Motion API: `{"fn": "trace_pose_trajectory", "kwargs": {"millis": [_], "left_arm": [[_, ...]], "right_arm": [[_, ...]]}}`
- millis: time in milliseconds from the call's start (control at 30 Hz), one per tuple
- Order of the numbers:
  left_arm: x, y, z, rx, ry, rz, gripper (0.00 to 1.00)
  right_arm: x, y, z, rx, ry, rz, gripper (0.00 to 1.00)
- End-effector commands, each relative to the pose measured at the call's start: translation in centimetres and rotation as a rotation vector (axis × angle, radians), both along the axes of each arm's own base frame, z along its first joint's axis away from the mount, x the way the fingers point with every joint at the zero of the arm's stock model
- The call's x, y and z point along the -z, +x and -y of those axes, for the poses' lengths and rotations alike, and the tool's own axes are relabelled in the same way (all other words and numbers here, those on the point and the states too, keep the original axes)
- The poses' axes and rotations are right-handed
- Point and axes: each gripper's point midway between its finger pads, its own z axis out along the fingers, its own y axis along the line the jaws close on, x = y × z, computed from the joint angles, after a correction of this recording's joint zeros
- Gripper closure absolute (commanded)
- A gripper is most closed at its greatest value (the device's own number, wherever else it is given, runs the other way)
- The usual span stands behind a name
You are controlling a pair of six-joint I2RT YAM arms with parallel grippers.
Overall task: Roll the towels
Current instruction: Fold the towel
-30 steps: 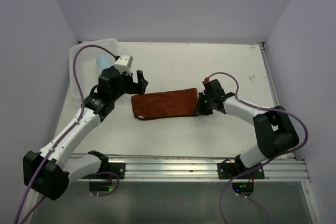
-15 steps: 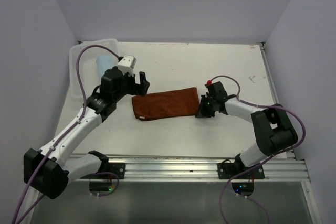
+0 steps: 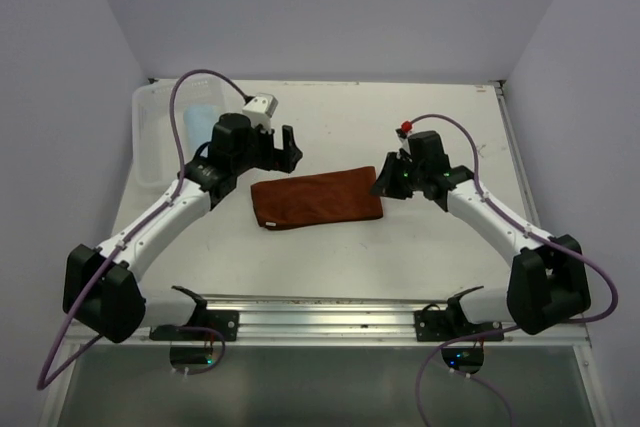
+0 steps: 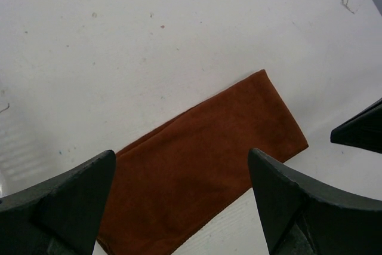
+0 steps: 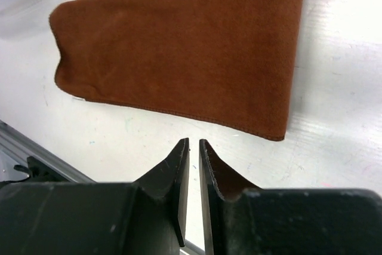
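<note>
A rust-brown towel (image 3: pixel 316 199) lies folded flat as a long strip in the middle of the white table. It also shows in the left wrist view (image 4: pixel 203 177) and the right wrist view (image 5: pixel 179 46). My left gripper (image 3: pixel 285 150) hovers open above the table just behind the towel's left half; its two fingers (image 4: pixel 65 201) stand wide apart with nothing between them. My right gripper (image 3: pixel 385 179) is at the towel's right end, raised off the table. Its jaws are nearly together and hold nothing (image 5: pixel 194 144).
A clear plastic bin (image 3: pixel 150 132) stands at the back left corner with a light blue towel (image 3: pixel 200 119) in it. A metal rail (image 3: pixel 330 312) runs along the near table edge. The right gripper's dark tip (image 4: pixel 361 132) shows in the left wrist view.
The left gripper has moved right and back, over the table behind the towel. The right gripper has lifted off the towel's right end. The towel lies flat as before.
</note>
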Motion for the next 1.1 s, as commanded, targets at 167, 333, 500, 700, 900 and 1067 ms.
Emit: {"fn": "trace_pose_trajectory", "kwargs": {"millis": [167, 333, 500, 700, 900, 1067], "left_arm": [[-1.1, 3.1, 7.4, 0.1, -0.06, -0.038, 0.02], [0.1, 4.9, 11.9, 0.175, -0.054, -0.097, 0.02], [3.5, 5.6, 16.6, 0.224, 0.01, -0.177, 0.02], [6.6, 5.8, 20.0, 0.234, -0.005, -0.266, 0.07], [6.7, 5.8, 21.4, 0.245, -0.015, -0.266, 0.07], [6.6, 6.0, 21.5, 0.246, -0.011, -0.267, 0.07]], "right_arm": [[3.4, -0.4, 3.3, 0.108, -0.019, -0.088, 0.77], [4.3, 0.0, 4.5, 0.148, 0.007, -0.1, 0.71], [5.6, 0.2, 4.1, 0.18, 0.056, -0.11, 0.69], [7.0, 0.4, 3.8, 0.187, 0.087, -0.103, 0.62], [7.6, 1.0, 3.5, 0.194, 0.099, -0.105, 0.58], [9.2, 0.6, 3.2, 0.183, 0.108, -0.149, 0.58]]}}
